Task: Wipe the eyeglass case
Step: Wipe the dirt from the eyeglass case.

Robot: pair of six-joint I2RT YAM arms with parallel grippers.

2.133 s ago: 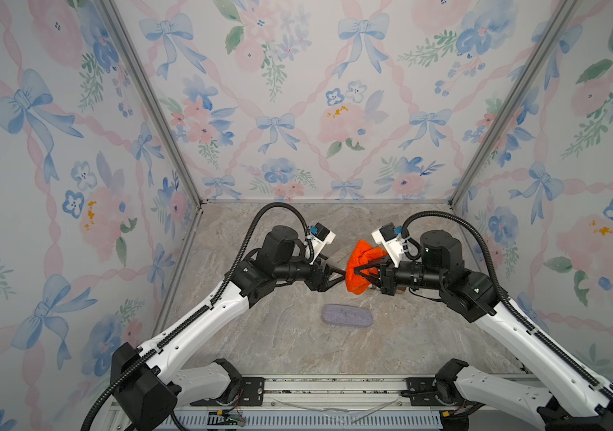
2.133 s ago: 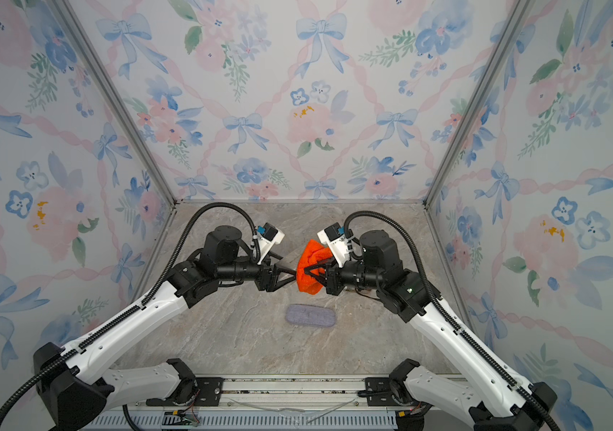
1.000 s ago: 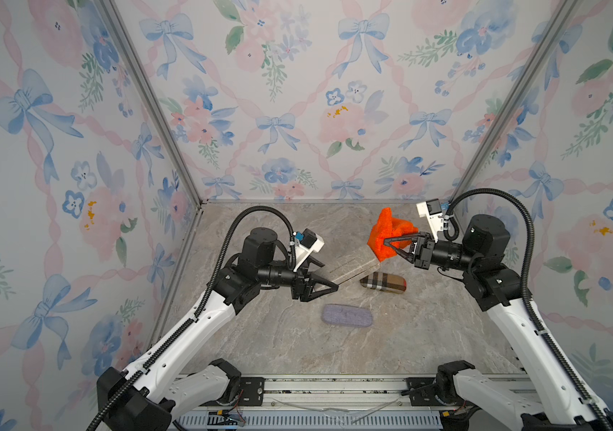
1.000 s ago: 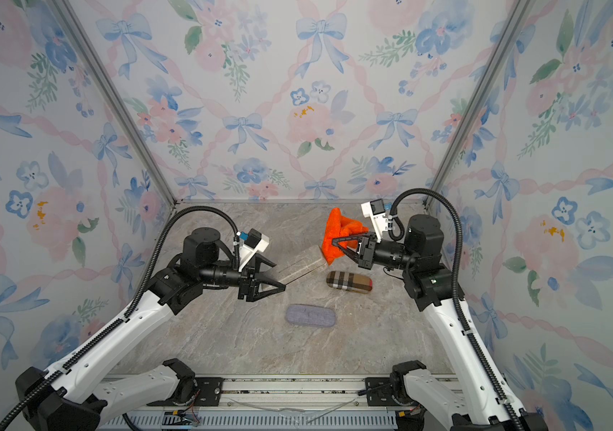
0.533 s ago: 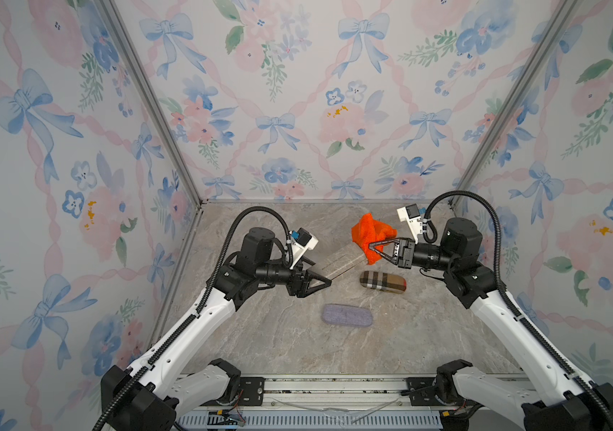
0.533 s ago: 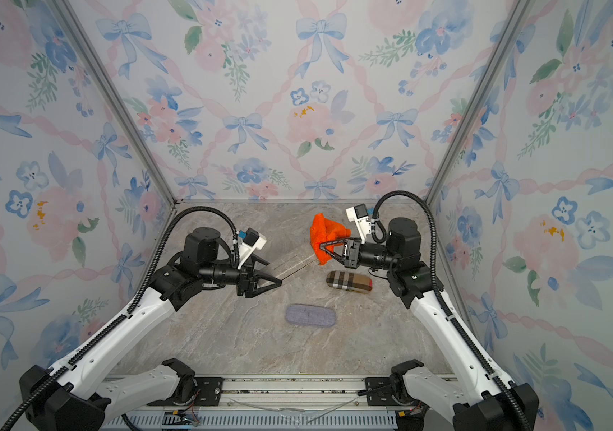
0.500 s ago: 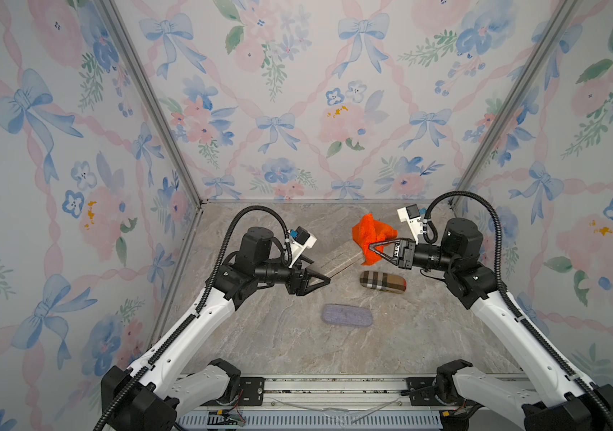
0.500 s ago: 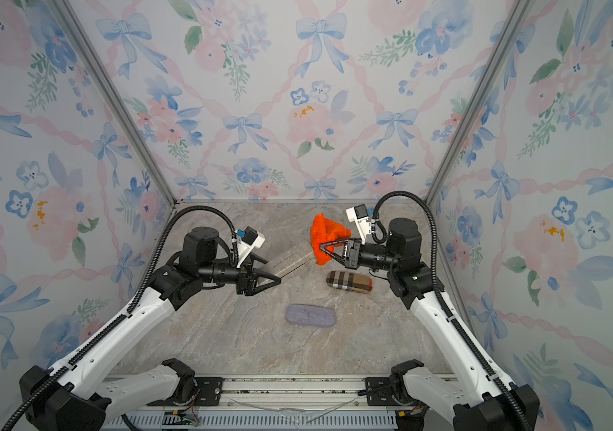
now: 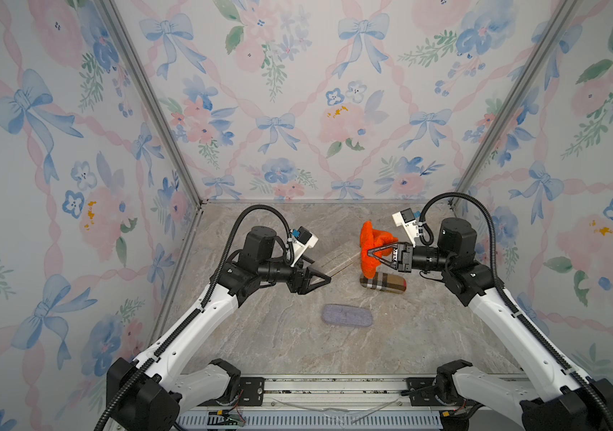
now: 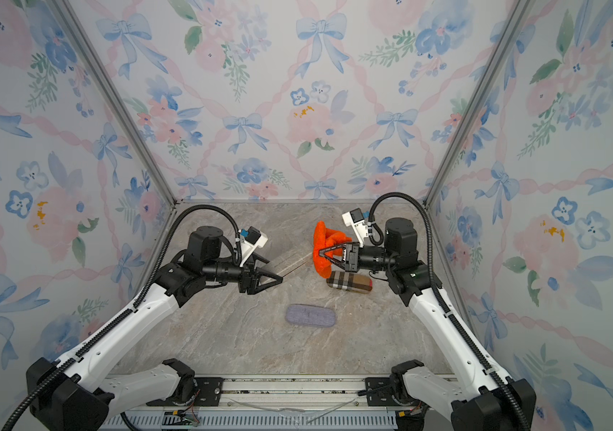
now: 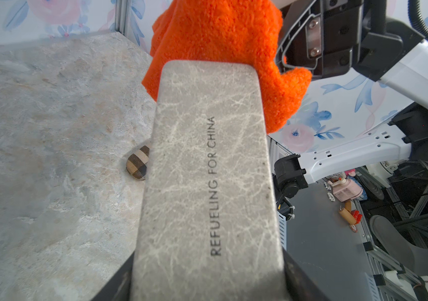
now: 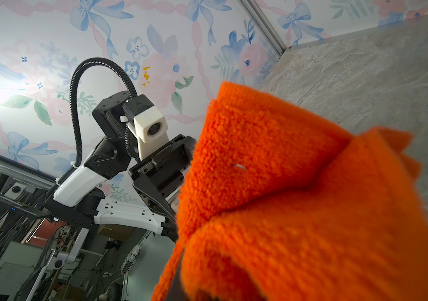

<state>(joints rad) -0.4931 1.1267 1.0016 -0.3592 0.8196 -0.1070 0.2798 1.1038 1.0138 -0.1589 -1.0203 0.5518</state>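
The right gripper (image 9: 369, 253), clenching the cloth (image 9: 371, 239), is near the free end of the grey eyeglass case (image 9: 336, 258) clamped by the left gripper (image 9: 325, 278).

White-shelled arm links (image 9: 200, 317), black joint housings (image 9: 260, 242), ribbed black cable conduits (image 9: 239, 224), white wrist cameras (image 9: 304, 240); black triangular left claw (image 9: 329, 278), right claw (image 9: 369, 252).

In the left wrist view the grey eyeglass case (image 11: 207, 169) ran off the picture's edge at its held end. It covered most of the plaid case (image 11: 138, 165), of which only one rounded end showed. The orange cloth (image 12: 299, 208) filled much of the right wrist view and hid the tips of the right claw (image 9: 369, 252). In both top views the grey eyeglass case's outline was hard to tell from the worktop (image 9: 260, 336).
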